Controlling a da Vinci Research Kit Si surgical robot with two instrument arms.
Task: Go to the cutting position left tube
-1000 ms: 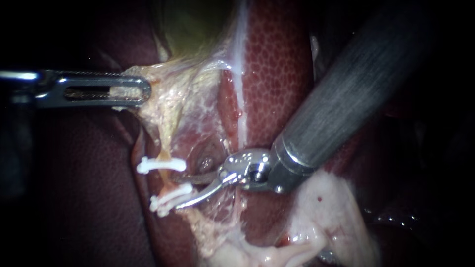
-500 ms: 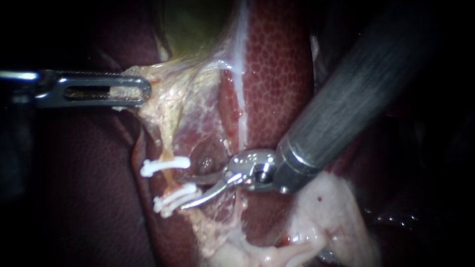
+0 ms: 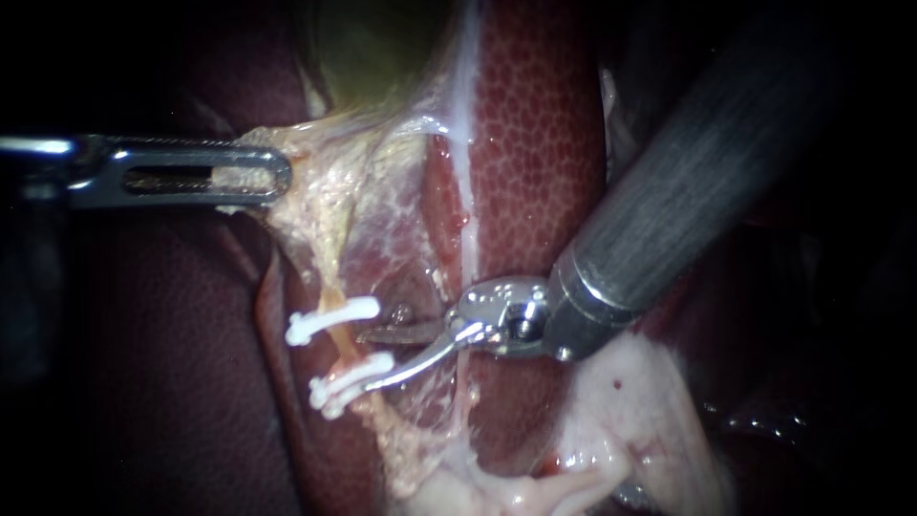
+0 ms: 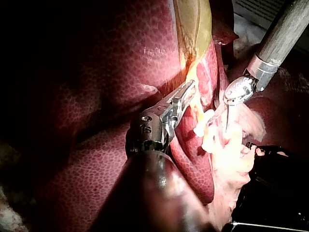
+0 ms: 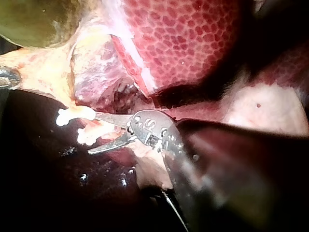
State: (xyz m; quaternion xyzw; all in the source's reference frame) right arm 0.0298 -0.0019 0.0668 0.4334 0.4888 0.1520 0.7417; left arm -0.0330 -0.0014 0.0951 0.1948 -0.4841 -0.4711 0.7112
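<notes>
A thin yellowish tube (image 3: 341, 346) runs down from the pale tissue (image 3: 325, 191) under the gallbladder (image 3: 373, 48). It carries three white clips, an upper clip (image 3: 334, 320) and two close together below. My right instrument (image 3: 365, 360) comes in from the upper right, its two blades open. The blade tips lie just right of the tube, level with the stretch between the clips. In the right wrist view the blades (image 5: 99, 133) gape beside the clips (image 5: 72, 115). My left instrument (image 3: 222, 175) is shut on the pale tissue and holds it taut.
Mottled red liver (image 3: 535, 124) lies behind the right instrument's shaft (image 3: 688, 182). Dark liver (image 3: 162, 363) fills the lower left. A pale fatty lump (image 3: 630, 420) sits under the right instrument's wrist. In the left wrist view my right instrument (image 4: 225, 121) hangs ahead of the left jaws (image 4: 186, 94).
The right instrument has drawn back to the right, blades still open. The clipped tube has swung right with it. The left instrument has held still.
</notes>
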